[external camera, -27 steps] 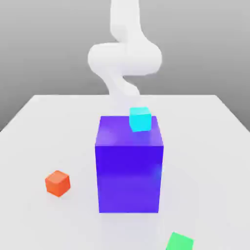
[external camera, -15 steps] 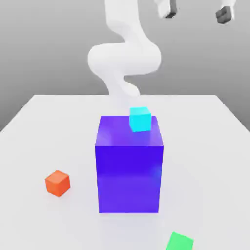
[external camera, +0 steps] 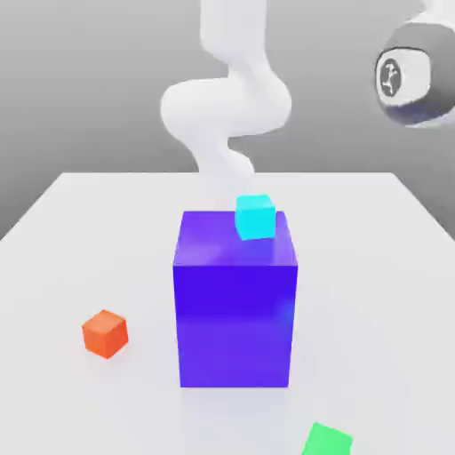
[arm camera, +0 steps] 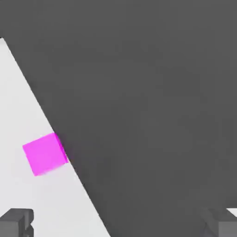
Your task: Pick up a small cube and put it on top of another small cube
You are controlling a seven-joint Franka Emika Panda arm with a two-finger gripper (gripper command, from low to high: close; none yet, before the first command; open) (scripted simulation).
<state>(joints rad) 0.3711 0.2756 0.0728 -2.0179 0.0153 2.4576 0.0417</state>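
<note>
A small cyan cube [external camera: 255, 217] rests on the top face of a big blue cube [external camera: 235, 311] in the middle of the white table [external camera: 373, 267]. A small orange cube [external camera: 105, 333] lies on the table at the exterior view's left. A small green cube [external camera: 326, 441] lies near the front edge. The arm's hand [external camera: 409, 75] hangs high at the exterior view's right, well above all of them. In the hand view my gripper [arm camera: 120, 227] is open, its grey fingertips [arm camera: 16, 222] far apart with nothing between them. A small magenta cube [arm camera: 45, 153] sits at a table edge there.
The white arm [external camera: 227, 107] rises behind the blue cube and curves upward. Bare table surface lies on both sides of the blue cube. Beyond the table edge in the hand view is dark grey floor [arm camera: 152, 106].
The hand has turned and come down at the exterior view's upper right; its fingers, seen at the top half a second ago, now point away. No cube has moved.
</note>
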